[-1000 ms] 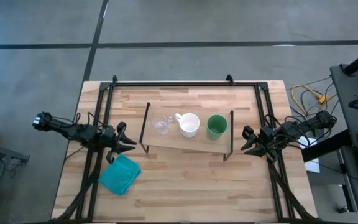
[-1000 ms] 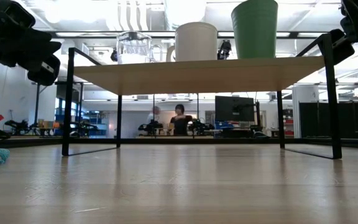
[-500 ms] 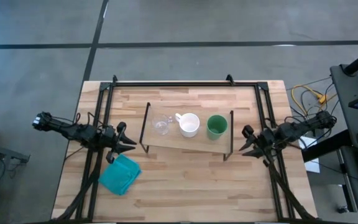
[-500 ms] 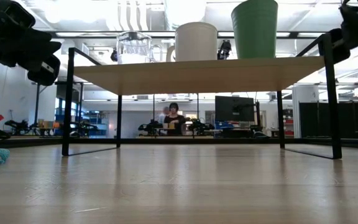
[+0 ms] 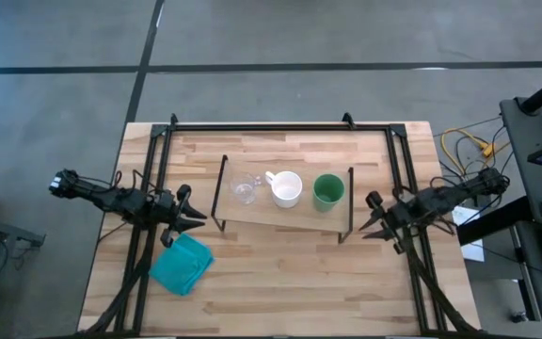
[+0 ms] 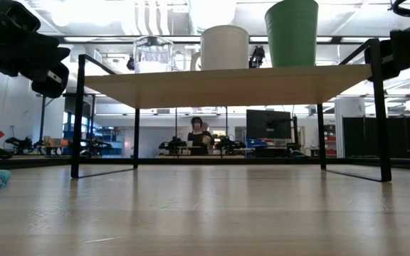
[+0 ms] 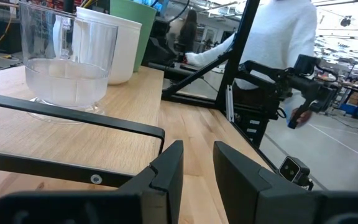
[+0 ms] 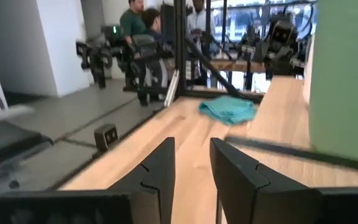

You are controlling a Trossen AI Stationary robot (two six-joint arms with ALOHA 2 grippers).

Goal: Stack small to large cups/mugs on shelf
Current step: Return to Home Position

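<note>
Looking down on the table [image 5: 280,282], you have all three cups standing upright in a row on the shelf [image 5: 299,218], which sits in the middle of the table. The glass cup [image 5: 244,189] is at the end nearest your left arm. The white mug [image 5: 287,188] is in the middle with its handle turned toward the glass. The green cup [image 5: 327,191] is at the end nearest your right arm. From table height they step up in height from glass to mug to green cup, each a little apart from the next and none touching.

Your left tool [image 5: 191,215] hangs just off the left end of the shelf, pointing toward it and clear of the wire legs. Its wrist camera shows the two fingers parted by a narrow gap with nothing between them. A folded teal cloth [image 5: 182,264] lies on the table just beside that tool, on the side away from the shelf's far edge.

Your right tool [image 5: 370,215] sits just off the right end of the shelf, near the leg there and apart from the green cup. Its fingers are likewise a little apart and hold nothing.

Beyond the table a person [image 6: 198,135] shows in the room, seen under the shelf from the low camera.
</note>
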